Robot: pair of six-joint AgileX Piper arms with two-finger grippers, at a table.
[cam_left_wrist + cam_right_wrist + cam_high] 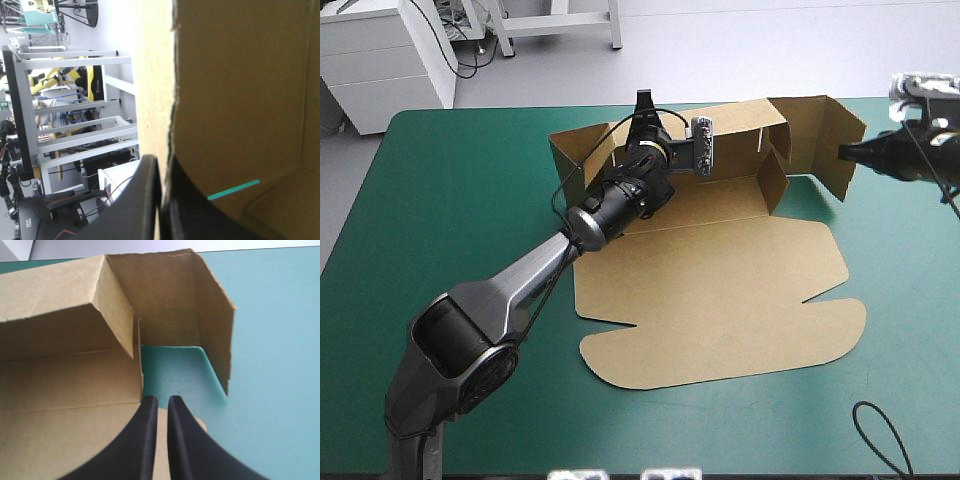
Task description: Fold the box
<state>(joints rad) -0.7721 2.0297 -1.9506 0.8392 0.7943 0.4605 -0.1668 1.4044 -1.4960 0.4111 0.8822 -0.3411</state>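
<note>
The brown box (720, 290) lies in the middle of the table, its lid flat toward the near edge and its walls raised along the far side. My left gripper (644, 108) reaches over the tray to the far wall. In the left wrist view that gripper (160, 165) is shut on the box, with the wall's edge (172, 75) running up from between its fingers. My right gripper (846, 152) is at the raised flap (840, 140) on the box's right end. There the gripper (162, 400) is nearly shut, with nothing between the fingers.
The teal-green cover (440, 200) stretches wide to the left of the box and along the near edge. The box's far wall stands close to the table's far edge (520, 112).
</note>
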